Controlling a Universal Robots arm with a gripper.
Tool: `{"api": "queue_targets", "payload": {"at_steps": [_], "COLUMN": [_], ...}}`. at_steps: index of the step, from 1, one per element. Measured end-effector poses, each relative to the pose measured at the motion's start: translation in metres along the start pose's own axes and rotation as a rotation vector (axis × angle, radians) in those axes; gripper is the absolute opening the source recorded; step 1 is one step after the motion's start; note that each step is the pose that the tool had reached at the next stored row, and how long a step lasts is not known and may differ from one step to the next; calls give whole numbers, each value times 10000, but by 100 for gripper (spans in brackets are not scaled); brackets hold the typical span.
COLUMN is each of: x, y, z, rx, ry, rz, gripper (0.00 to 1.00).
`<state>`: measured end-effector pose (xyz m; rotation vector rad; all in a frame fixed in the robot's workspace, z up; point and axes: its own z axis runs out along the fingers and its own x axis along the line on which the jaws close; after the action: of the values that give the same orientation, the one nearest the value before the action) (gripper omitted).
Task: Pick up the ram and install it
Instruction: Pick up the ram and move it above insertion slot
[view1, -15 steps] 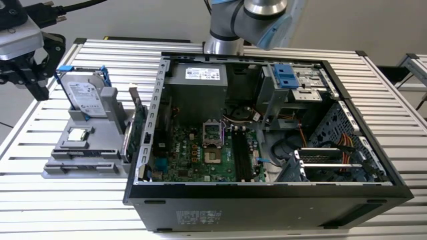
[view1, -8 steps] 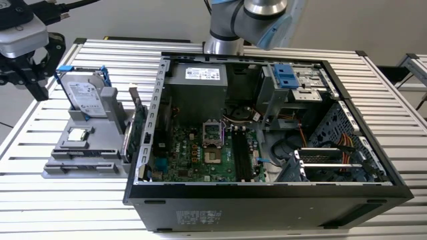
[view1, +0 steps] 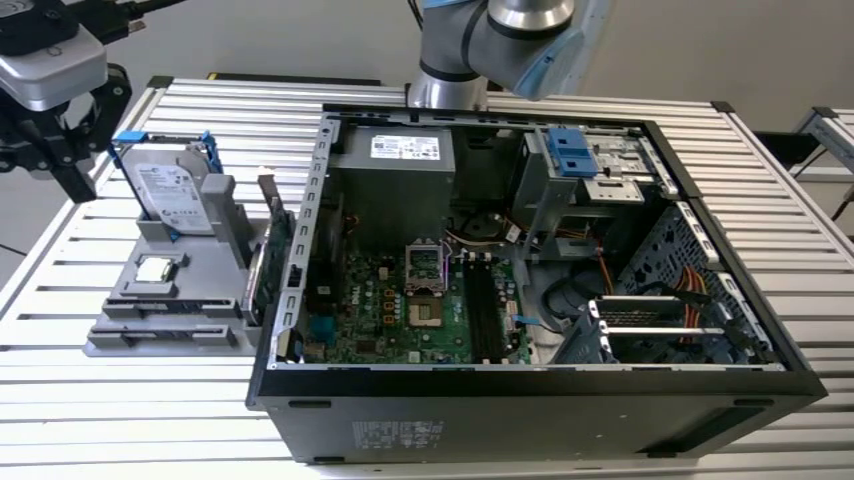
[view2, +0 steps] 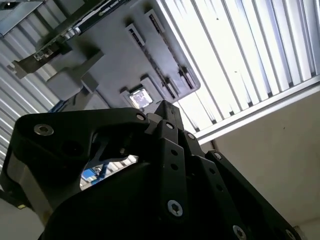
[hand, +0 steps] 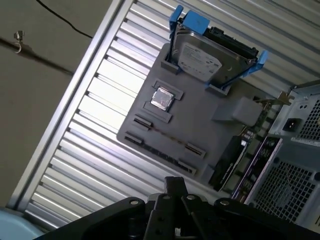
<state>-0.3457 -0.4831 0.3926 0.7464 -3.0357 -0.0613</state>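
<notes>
Nothing of the job looked done: the ram stood on edge in the grey holder, just beside the open computer case. The gripper hung near the holder, clear of the ram, pressed together on nothing; lifting and fitting both remained

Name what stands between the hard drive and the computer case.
In the exterior view, an upright green expansion card stands between the hard drive and the computer case, on the edge of the grey holder nearest the case.
</notes>
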Motion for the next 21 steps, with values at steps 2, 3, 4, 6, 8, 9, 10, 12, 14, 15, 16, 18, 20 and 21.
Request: {"api": "queue_targets", "payload": {"at_steps": [2,3,4,6,8,9,10,12,14,15,16,18,20,21], "x": [0,1,0,0,0,0,0,0,0,0,0,0,0,0], "y": [1,1,1,0,0,0,0,0,0,0,0,0,0,0], "z": [0,0,0,0,0,0,0,0,0,0,0,0,0,0], "rx": [6,9,13,19,26,29,31,34,38,40,41,46,51,53], "ry": [11,16,22,34,45,51,55,64,75,80,84,94,105,110], "rz": [-200,-298,-393,-596,-801,-904,-1006,-1210,-1420,-1525,-1624,-1829,-2034,-2133], "gripper": [0,0,0,0,0,0,0,0,0,0,0,0,0,0]}}
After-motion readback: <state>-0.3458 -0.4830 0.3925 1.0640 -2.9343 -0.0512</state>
